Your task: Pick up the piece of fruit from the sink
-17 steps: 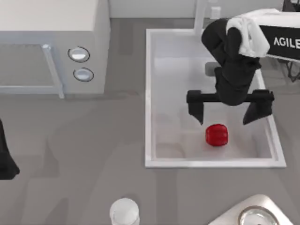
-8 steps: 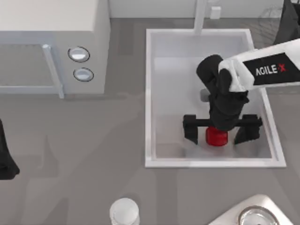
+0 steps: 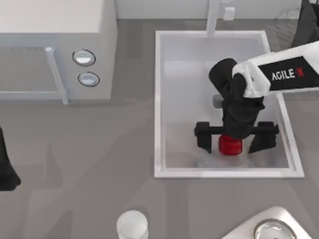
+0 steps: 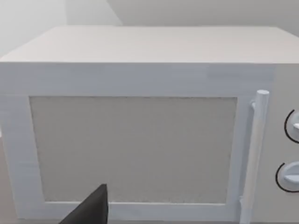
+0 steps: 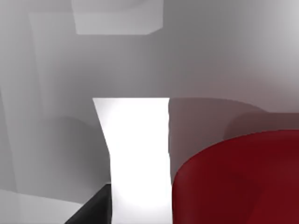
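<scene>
R gripper [image 3: 235, 142] is down inside the sink [image 3: 157, 99], jaws spread wide, not yet gripping anything. The piece of fruit [image 3: 230, 145] sits on the basin floor between the two jaws, roughly centred, w/ a gap showing on each side. In the right wrist view the fruit [image 5: 238, 179] looms close and red, w/ pale basin wall behind it.

Step in hand, as I judge it: close on the fruit. To do it well: keep the jaws level w/ the fruit's widest part, squeeze evenly so both pads meet it at once, since a glossy round thing will likely squirt out if one side touches first. Then lift straight up before any sideways move.

Edges & room: the near wall of the sink lies just beyond the jaws on the side away from the arm; the R-hand wall is near the outer jaw. Closing pulls the jaws inward, away from both, so no clash expected there. Above the jaws is open; behind them, toward the faucet post [image 3: 213, 17], the basin floor is bare.

L gripper [image 4: 91, 210] is parked well off from the jaws, at the tabletop's [image 3: 99, 174] far L edge, facing the microwave [image 4: 140, 126]; can't tell its state.
</scene>
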Robot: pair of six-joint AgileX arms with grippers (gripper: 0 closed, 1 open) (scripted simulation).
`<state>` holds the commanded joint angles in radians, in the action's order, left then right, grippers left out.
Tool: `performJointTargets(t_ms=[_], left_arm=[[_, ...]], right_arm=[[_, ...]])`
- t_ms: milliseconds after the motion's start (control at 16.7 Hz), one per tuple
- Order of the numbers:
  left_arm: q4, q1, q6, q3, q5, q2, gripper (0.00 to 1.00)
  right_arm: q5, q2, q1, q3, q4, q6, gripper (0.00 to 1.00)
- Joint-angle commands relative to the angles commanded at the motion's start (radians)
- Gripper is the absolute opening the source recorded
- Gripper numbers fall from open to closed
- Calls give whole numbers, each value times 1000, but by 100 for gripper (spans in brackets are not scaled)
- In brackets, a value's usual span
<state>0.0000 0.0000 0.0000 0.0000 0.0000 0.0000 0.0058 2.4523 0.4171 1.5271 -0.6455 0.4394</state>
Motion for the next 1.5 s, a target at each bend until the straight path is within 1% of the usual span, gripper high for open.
performJointTargets(t_ms=[480, 540, 960, 1020, 1140, 1320, 1500], left_arm=[[0, 0, 0, 0, 0, 0, 100], [0, 0, 0, 0, 0, 0, 100], [0, 0, 0, 0, 0, 0, 100], [0, 0, 0, 0, 0, 0, 100], [0, 0, 0, 0, 0, 0, 100], [0, 0, 0, 0, 0, 0, 100], [0, 0, 0, 0, 0, 0, 100]], right_arm=[[0, 0, 0, 0, 0, 0, 2], [0, 0, 0, 0, 0, 0, 0], [0, 0, 0, 0, 0, 0, 0], [19, -58, -3, 14, -29, -8, 0], [19, -59, -2, 27, -42, -8, 0], [19, -70, -1, 121, -141, -7, 0], [18, -100, -1, 275, -333, -7, 0]])
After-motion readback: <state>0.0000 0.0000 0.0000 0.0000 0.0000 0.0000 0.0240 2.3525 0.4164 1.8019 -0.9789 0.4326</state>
